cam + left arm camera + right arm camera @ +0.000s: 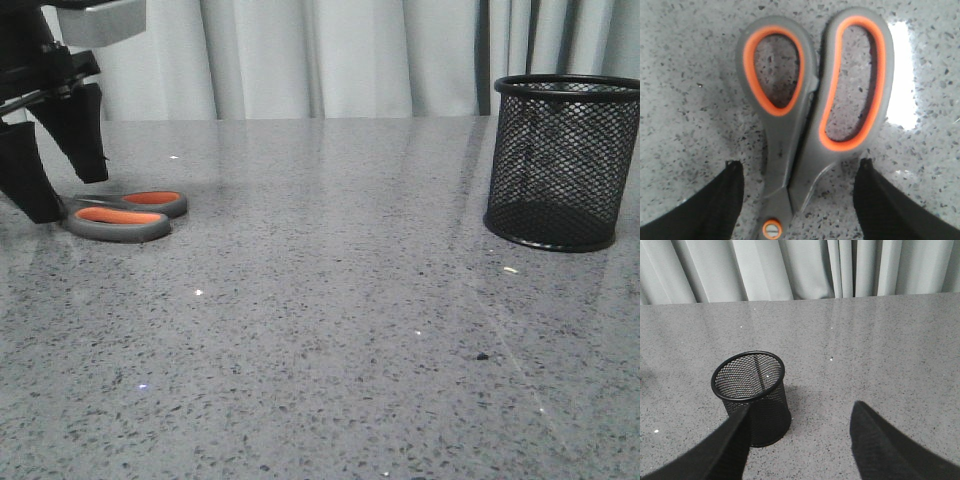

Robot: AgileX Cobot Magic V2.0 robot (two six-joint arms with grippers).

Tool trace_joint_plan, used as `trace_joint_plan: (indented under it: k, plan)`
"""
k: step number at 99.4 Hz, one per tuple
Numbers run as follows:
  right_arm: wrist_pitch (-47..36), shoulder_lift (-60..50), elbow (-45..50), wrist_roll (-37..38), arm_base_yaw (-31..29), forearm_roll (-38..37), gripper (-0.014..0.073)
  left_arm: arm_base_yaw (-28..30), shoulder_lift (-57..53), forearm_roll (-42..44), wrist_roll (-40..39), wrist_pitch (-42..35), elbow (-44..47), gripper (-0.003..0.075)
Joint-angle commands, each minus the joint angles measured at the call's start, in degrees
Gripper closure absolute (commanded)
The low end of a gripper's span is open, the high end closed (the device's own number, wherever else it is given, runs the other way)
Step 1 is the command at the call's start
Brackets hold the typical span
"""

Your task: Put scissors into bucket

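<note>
Speckled grey table (330, 330) fills scene, pale curtain (320, 55) behind. Black mesh bucket (562, 160) stands upright at far right, empty. Scissors (125, 214) lie flat at far left, orange-lined handles facing bucket. My left gripper (62, 190) hangs low over them, fingers (715, 205) spread either side of shank, not touching. My right gripper (800, 440) open too, hovering near bucket.
</note>
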Motion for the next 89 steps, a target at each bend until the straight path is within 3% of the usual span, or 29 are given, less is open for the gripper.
trace_joint_plan:
  k: [1, 60, 70, 89]
  plan:
    - [-4.1, 1.2, -1.7, -0.4, 0.0, 0.2, 0.0199, -0.3, -1.5, -1.7, 0.1, 0.3, -1.9, 0.0278]
    - [-4.7, 1.2, 1.5, -0.4, 0.0, 0.2, 0.0199, -0.3, 1.4, -2.3, 1.7, 4.1, -1.9, 0.0289]
    - [-6.0, 1.2, 1.5, -0.4, 0.0, 0.2, 0.0199, -0.7, 1.4, -2.3, 1.8, 4.3, -1.9, 0.0339]
    - [-7.7, 1.2, 1.5, -0.4, 0.0, 0.2, 0.0199, -0.8, 1.4, -2.3, 1.8, 4.5, -1.9, 0.051]
